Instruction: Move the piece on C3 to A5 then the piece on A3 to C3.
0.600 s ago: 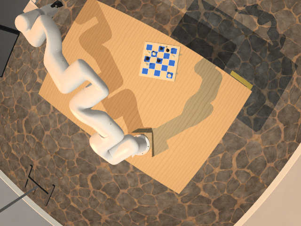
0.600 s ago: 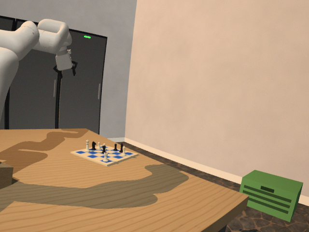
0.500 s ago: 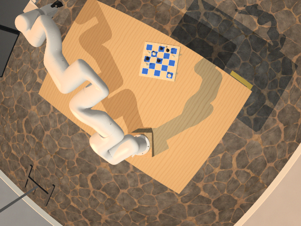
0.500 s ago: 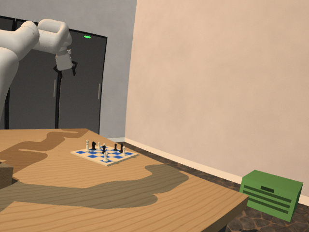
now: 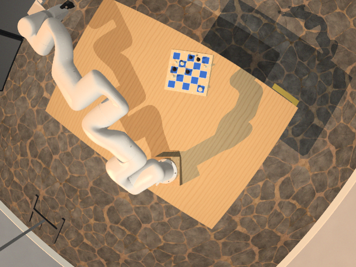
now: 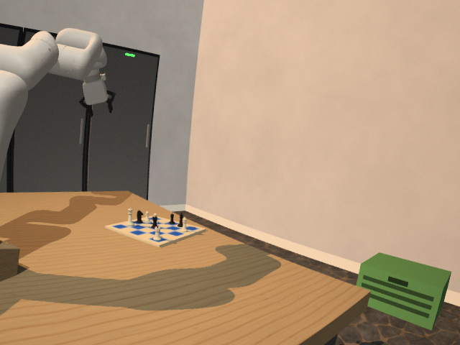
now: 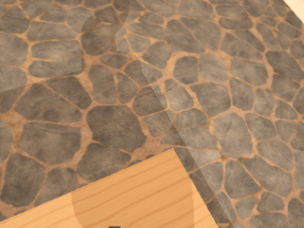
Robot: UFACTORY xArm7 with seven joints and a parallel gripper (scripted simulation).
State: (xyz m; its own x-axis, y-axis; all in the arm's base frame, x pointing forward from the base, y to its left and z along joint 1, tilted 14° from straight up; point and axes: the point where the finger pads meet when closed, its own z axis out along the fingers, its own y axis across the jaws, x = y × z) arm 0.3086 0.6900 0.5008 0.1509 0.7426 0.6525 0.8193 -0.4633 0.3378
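A small blue-and-cream chessboard (image 5: 189, 72) lies on the wooden table, also in the side view (image 6: 156, 229). Several black and white pieces stand upright on it, among them a black piece near the middle (image 5: 187, 71), a black piece at the left edge (image 5: 173, 69) and a white piece at the near right corner (image 5: 199, 89). The square names are too small to read. My gripper (image 6: 97, 105) is open and empty, high above the table's far left corner, far from the board; it also shows in the top view (image 5: 67, 4). The wrist view shows only the table corner (image 7: 128, 199) and the floor.
A green box (image 6: 402, 288) stands on the floor off the table's right end. A wooden block (image 5: 174, 166) holds the arm's base at the table's near edge. Dark cabinet doors (image 6: 111, 126) stand behind the arm.
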